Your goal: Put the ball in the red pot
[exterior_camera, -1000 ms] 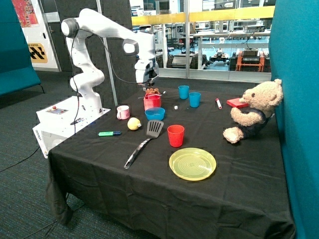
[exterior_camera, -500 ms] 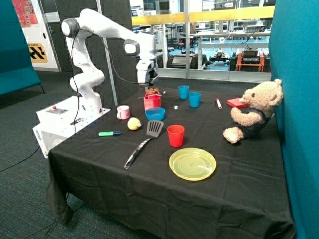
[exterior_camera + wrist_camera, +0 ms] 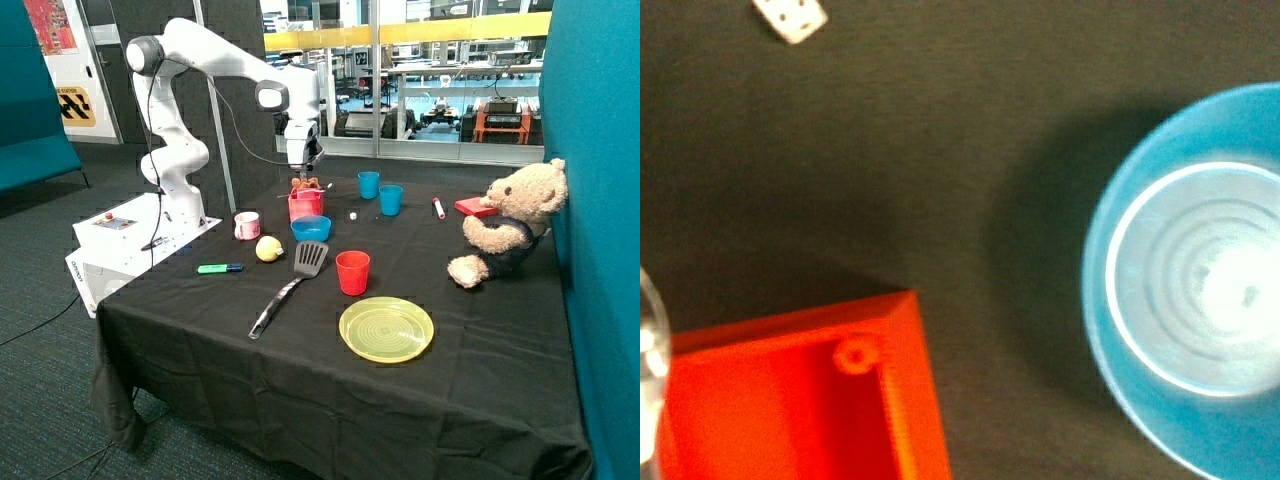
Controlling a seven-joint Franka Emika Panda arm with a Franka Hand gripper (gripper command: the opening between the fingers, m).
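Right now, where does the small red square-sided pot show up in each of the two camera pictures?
Outside view: the small red square-sided pot stands under the gripper, just behind the round blue bowl.
Wrist view: one open corner of the pot shows, beside the blue bowl.
Shared landmark: the blue bowl.

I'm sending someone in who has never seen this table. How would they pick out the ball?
Start at the black-clothed table and find the blue bowl near the middle. Between the bowl and the pink-and-white mug, nearer the front edge, sits the ball. It is the only pale yellow, roundish, lemon-like thing; the green marker beside it is long and thin.
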